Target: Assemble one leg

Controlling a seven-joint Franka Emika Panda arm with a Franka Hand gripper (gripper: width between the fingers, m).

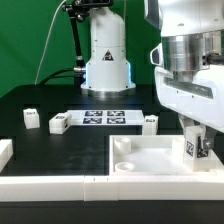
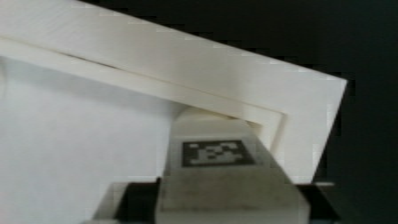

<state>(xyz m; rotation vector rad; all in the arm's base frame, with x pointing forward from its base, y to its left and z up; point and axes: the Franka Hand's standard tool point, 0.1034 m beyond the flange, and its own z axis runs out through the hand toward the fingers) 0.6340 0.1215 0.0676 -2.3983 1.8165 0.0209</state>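
Observation:
The leg (image 1: 192, 150), a small white block with a black-and-white tag, is held in my gripper (image 1: 197, 142), which is shut on it. It hangs at the near right corner of the large white tray piece (image 1: 150, 160), at the exterior view's right. I cannot tell whether it touches the tray. In the wrist view the leg (image 2: 217, 152) shows its tag between my dark fingers (image 2: 143, 196), with my gripper (image 2: 221, 198) closed around it, above the tray's raised corner rim (image 2: 267, 90).
Three more small white legs stand on the black table (image 1: 31, 119), (image 1: 58, 123), (image 1: 150, 122). The marker board (image 1: 105, 118) lies between them. Long white border bars run along the front (image 1: 50, 186) and the left (image 1: 5, 152). The robot base (image 1: 107, 60) stands behind.

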